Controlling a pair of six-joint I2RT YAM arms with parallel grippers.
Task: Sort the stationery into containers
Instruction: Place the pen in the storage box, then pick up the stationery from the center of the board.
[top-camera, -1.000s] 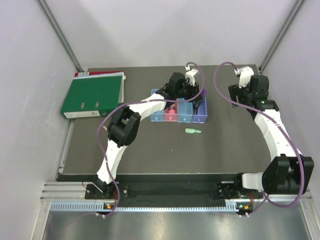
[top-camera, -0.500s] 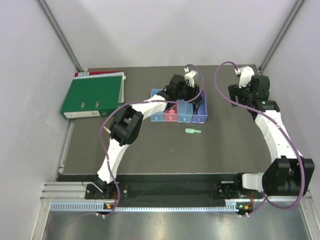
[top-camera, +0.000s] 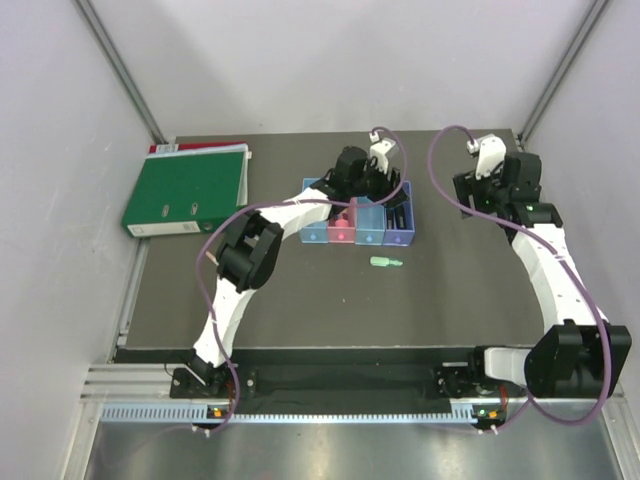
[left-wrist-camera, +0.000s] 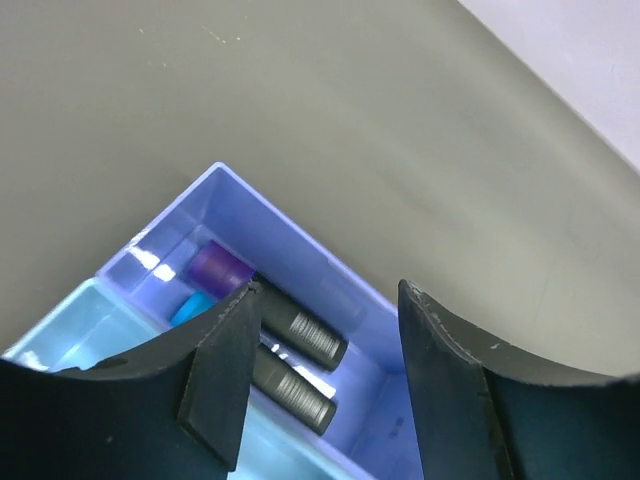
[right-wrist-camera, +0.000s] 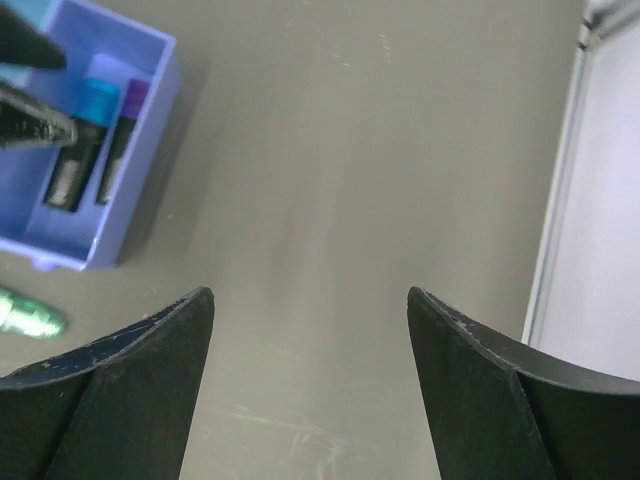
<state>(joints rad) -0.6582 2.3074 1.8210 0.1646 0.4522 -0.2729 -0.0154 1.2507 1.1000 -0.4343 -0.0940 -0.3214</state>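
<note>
While spread wide with nothing gripped, left claw (left-wrist-camera: 328, 300) hangs tilted over the purple-blue bin (left-wrist-camera: 300, 250). Can't tell whether its tips dip below that bin's rim.

Inside the bin: two dark markers side by side along its length, caps at the same end. The purple-capped marker (left-wrist-camera: 218, 268) sits nearer the bin's outer long wall. The blue-capped marker (left-wrist-camera: 193, 307) sits nearer the wall shared with the neighbouring bin.

Right claw (right-wrist-camera: 310, 300): also fully open and empty, over bare counter (right-wrist-camera: 350, 150), off to the right of the purple-blue bin and apart from it.

Green marker (top-camera: 386, 263): loose on the counter just in front of the purple-blue bin's near end, by its near-left corner. It isn't touching the bin, lies crosswise to the bin's length, and is not in any bin.

The purple-blue bin is the right end of a joined four-bin row. Going left from it: inner light blue bin (top-camera: 371, 228), pink bin (top-camera: 342, 230), end light blue bin (top-camera: 315, 225). The left arm covers their far ends, and their contents aren't readable from the top view.

Green binder (top-camera: 185, 190): flat on the counter, well left of the purple-blue bin, past the row's other end and a bit farther back.
</note>
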